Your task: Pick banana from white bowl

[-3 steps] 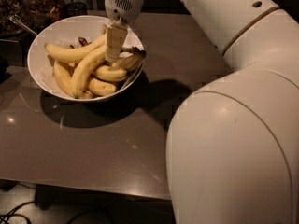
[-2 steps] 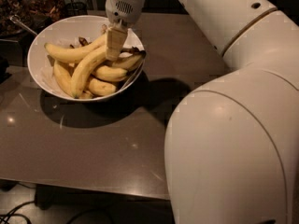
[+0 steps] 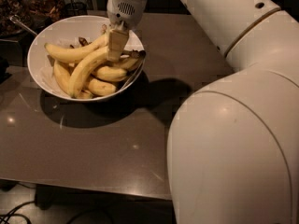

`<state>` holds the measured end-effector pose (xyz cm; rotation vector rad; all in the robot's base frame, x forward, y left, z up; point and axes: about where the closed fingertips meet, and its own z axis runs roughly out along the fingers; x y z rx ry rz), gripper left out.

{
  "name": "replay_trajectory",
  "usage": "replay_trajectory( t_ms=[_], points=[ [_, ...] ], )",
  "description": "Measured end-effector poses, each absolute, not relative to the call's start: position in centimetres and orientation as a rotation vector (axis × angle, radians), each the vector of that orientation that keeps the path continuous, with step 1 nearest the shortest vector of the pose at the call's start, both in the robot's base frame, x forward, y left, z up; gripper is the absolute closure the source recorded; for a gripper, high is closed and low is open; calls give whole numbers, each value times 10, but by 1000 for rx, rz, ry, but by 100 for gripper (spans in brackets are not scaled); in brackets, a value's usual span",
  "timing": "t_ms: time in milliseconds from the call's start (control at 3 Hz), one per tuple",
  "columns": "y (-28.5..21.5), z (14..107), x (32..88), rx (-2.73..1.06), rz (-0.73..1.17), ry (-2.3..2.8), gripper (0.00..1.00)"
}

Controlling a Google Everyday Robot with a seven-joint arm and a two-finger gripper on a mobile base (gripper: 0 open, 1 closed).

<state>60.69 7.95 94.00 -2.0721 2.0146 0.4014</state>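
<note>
The white bowl [image 3: 44, 80] stands on the back left of the dark table and holds several yellow bananas. The banana [image 3: 86, 70], the longest and most arched, lies across the top of the pile, its upper end pointing to the bowl's right. A flatter long banana [image 3: 70, 52] lies behind it, and shorter ones [image 3: 108, 73] sit under it. My gripper [image 3: 117, 45] reaches down from above into the right half of the bowl and is right at the arched banana's upper end, hiding that end.
My large white arm [image 3: 233, 125] fills the right side of the view. The brown table [image 3: 103, 148] has its front edge near the bottom. Dark containers [image 3: 42, 3] and a metal handle [image 3: 21, 26] stand behind the bowl at the left. Cables [image 3: 18, 211] lie on the floor.
</note>
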Motion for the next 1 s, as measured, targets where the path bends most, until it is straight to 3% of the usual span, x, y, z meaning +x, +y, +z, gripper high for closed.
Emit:
replay_trajectory(
  t_ms=[1000],
  points=[
    [86,993,582,-2038,481,1770,100]
  ],
)
